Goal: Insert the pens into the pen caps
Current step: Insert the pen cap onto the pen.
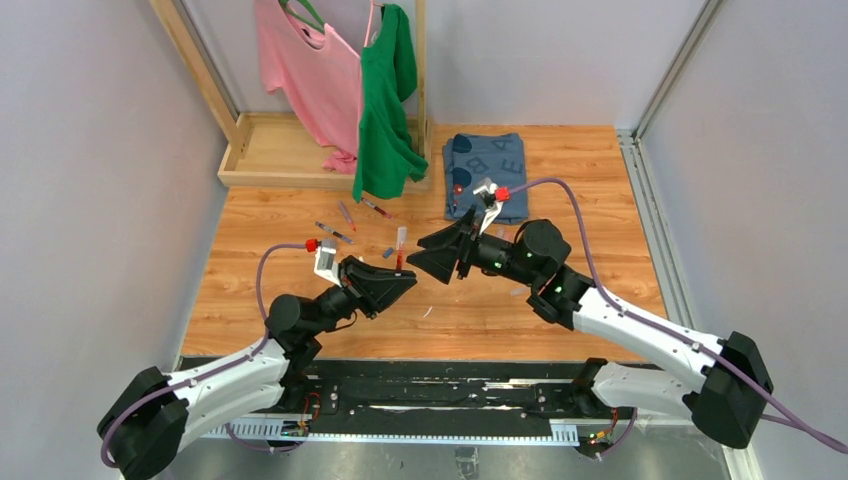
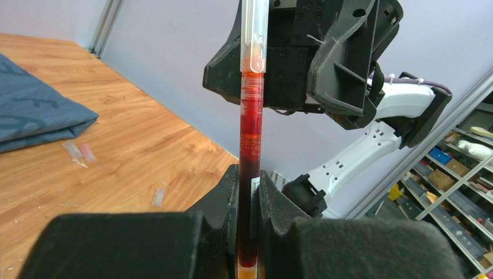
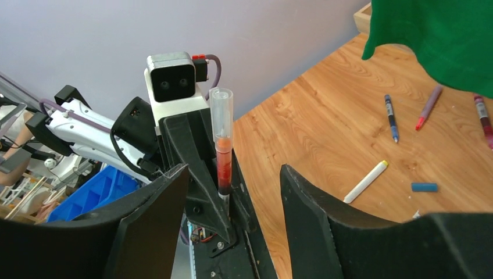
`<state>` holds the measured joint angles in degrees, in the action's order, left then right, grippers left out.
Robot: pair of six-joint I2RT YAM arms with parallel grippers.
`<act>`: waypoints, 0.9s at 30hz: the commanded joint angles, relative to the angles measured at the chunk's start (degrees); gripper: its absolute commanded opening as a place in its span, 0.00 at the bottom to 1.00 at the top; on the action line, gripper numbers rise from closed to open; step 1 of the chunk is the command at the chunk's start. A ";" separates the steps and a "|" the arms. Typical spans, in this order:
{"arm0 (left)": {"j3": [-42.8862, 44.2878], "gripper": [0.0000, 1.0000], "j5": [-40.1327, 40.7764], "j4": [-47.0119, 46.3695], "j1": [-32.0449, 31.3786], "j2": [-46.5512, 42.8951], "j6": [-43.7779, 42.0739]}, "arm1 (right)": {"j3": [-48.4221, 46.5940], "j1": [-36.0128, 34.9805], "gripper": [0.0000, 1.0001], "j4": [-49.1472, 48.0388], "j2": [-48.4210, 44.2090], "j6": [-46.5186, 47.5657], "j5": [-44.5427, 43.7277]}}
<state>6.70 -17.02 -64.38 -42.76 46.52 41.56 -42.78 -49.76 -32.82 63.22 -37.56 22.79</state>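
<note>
**Cap Sits on the Red Pen, Right Arm Stands Open**

Wide view first: the wooden counter (image 1: 600, 230) carries a wooden rack (image 1: 270, 160) at the far end. A green shirt (image 1: 385, 110) and a pink shirt (image 1: 305, 70) hang there, with a folded blue cloth (image 1: 485, 165) lying beside them.

Both arms meet over the middle of the counter. The left pincer (image 2: 250, 192) is pressed together on the lower barrel of a red pen (image 2: 251, 133), holding it upright and clear of the wood. The right pincer (image 3: 232, 180) is spread wide, one finger on either side of the pen and neither touching it.

On the pen's top end sits a clear cap (image 2: 254, 35), in line with the barrel and covering the tip. By the look of it, this insertion is done or all but done, and the step in hand is closing the right pincer on the cap to press it home.

The rest lie near the shirts: a blue-black pen (image 3: 391, 118), a purple pen (image 3: 429, 106) and a dark red pen (image 3: 482, 119). A white pen (image 3: 365, 181) and a blue cap (image 3: 424, 187) lie closer in. More clear caps (image 2: 74, 152) are scattered by the blue cloth.

Next, I'd say the right arm needs to move in and close on the cap. The left can then lay the capped pen down, and each arm goes for a fresh pen and a loose cap. Those caps are tiny, so the pick calls for careful centring.
</note>
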 commanded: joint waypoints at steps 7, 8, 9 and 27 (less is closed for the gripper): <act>0.60 0.00 -2.37 1.93 0.27 -3.03 -2.47 | -6.93 3.90 0.63 6.59 -2.17 6.09 9.37; 0.60 0.00 -2.71 2.08 0.31 -3.14 -2.49 | -7.87 3.95 0.63 6.78 -1.56 6.30 10.16; 0.61 0.00 -3.09 2.14 0.31 -3.24 -2.47 | -8.59 4.15 0.63 6.80 -0.92 6.33 10.56; 1.20 0.00 -6.00 2.31 0.31 -3.51 -2.13 | -14.14 4.77 0.49 0.72 8.07 2.29 20.65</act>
<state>6.70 -21.87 -61.12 -42.76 43.57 40.12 -54.96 -45.60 -28.25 70.63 -33.89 40.05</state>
